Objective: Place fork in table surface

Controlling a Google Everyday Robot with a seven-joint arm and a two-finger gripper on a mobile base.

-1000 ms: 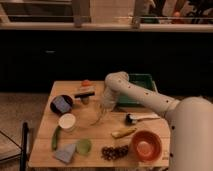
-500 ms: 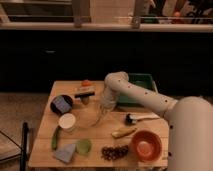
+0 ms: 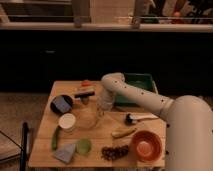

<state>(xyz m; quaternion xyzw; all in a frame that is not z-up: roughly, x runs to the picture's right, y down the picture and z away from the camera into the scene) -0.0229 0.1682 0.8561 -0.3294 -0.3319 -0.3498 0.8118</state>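
My gripper [image 3: 103, 106] hangs at the end of the white arm [image 3: 145, 100], low over the middle of the light wooden table surface [image 3: 107, 132]. A slim pale silvery piece, which looks like the fork [image 3: 100, 117], shows just below the gripper beside a clear glass [image 3: 87, 118]. The gripper is open and does not hold the fork, but I cannot tell whether the fork touches the wood.
A green tray [image 3: 136, 84] is at the back right. A dark bowl [image 3: 62, 103], a white cup [image 3: 67, 121], a green vegetable [image 3: 54, 138] and a grey cloth [image 3: 65, 152] are at the left. A white-handled tool [image 3: 140, 118], a yellow piece [image 3: 123, 133], an orange bowl [image 3: 146, 145] and grapes [image 3: 114, 151] are at the right.
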